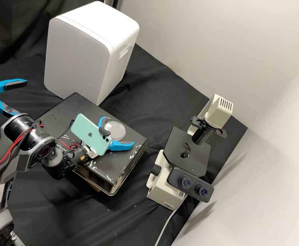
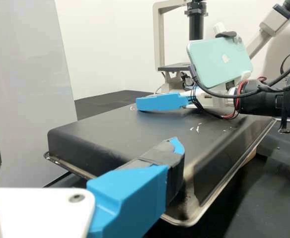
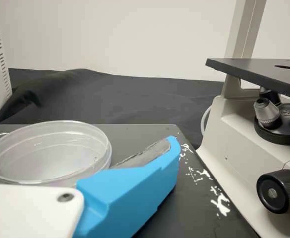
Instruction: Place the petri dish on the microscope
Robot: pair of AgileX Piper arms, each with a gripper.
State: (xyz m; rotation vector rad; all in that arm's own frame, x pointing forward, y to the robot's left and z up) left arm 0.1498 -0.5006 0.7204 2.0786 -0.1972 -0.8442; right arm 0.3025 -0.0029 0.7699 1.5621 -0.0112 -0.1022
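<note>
The petri dish (image 1: 118,127) is being flanked on the black tray (image 1: 118,167) by the right end effector (image 1: 118,132), spread wide, gripping nothing; the microscope stage (image 1: 187,152) is lying ahead, higher; the left end effector (image 1: 19,96), likewise spread, is hanging farther off.

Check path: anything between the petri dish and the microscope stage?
Nothing visible. The petri dish sits on the black tray between the right gripper's fingers. Between the tray's edge and the microscope stage lies only bare bench. The stage stands higher than the tray, so the dish likely needs lifting first.
</note>
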